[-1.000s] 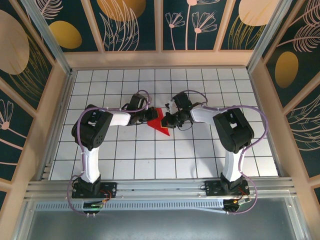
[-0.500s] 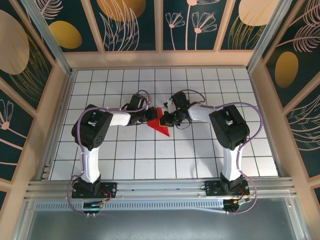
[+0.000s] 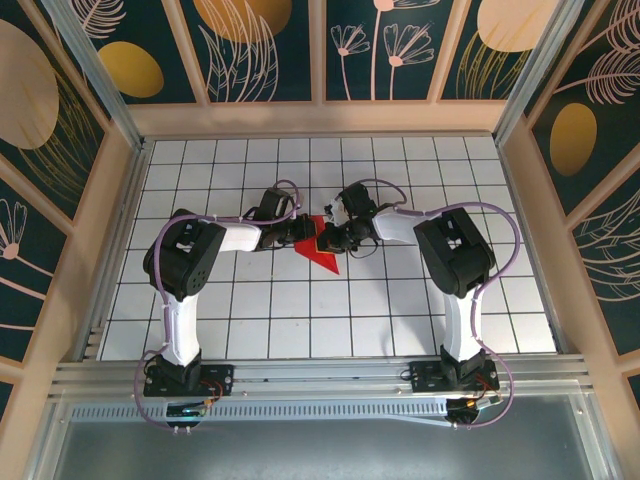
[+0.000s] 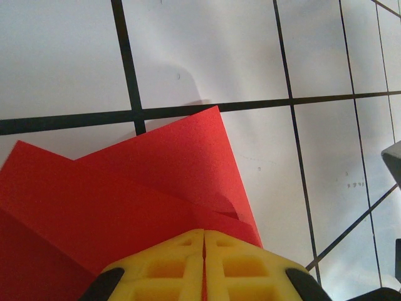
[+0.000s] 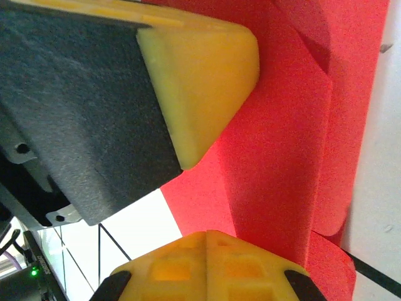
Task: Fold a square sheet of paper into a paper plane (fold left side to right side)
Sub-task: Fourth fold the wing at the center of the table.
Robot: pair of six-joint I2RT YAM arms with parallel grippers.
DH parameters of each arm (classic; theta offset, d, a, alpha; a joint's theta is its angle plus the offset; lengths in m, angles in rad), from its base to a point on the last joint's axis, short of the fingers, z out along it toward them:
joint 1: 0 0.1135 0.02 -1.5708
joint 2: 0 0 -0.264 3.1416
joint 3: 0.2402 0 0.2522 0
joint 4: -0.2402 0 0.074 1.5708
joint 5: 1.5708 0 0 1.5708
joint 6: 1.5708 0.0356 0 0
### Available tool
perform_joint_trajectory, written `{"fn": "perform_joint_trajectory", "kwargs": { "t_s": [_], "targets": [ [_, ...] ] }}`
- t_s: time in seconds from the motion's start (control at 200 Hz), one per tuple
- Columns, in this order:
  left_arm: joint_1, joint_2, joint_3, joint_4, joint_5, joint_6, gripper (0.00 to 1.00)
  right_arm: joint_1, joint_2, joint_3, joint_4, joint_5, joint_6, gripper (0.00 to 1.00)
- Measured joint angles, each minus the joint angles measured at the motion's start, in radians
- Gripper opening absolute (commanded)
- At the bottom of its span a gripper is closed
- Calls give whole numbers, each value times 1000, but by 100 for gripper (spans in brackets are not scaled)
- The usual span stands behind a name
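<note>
Overhead, the square sheet of paper [image 3: 322, 256] lies partly folded at mid-table between the left gripper [image 3: 302, 236] and right gripper [image 3: 330, 238], whose wrists hide its middle; the left-to-right fold looks unfinished. From the left wrist, closed pads [image 4: 166, 269] seemingly pinch a red flap, which next needs carrying across squarely. From the right wrist, the shut, empty tips [image 5: 172, 269] sit at the paper's edge, contact unclear.

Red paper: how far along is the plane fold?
Done: the red paper is creased into overlapping layers with a pointed end. In hand: the left hand is shut on its edge, and the right hand is shut with its tips at the paper, grip unclear. Left: it is not yet a slim dart with a centre crease.
</note>
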Motion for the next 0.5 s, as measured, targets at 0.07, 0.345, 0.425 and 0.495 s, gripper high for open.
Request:
{"fn": "perform_joint_trajectory", "kwargs": {
  "t_s": [0.07, 0.345, 0.425, 0.495],
  "targets": [
    [0, 0, 0, 0, 0, 0, 8, 0, 5, 2, 0, 3, 0, 0],
    [0, 3, 3, 0, 0, 0, 8, 3, 15, 7, -6, 34, -2, 0],
    [0, 3, 3, 0, 0, 0, 9, 5, 15, 8, -8, 45, -5, 0],
    [0, 4, 4, 0, 0, 0, 9, 6, 15, 8, -10, 51, -5, 0]
  ]
}}
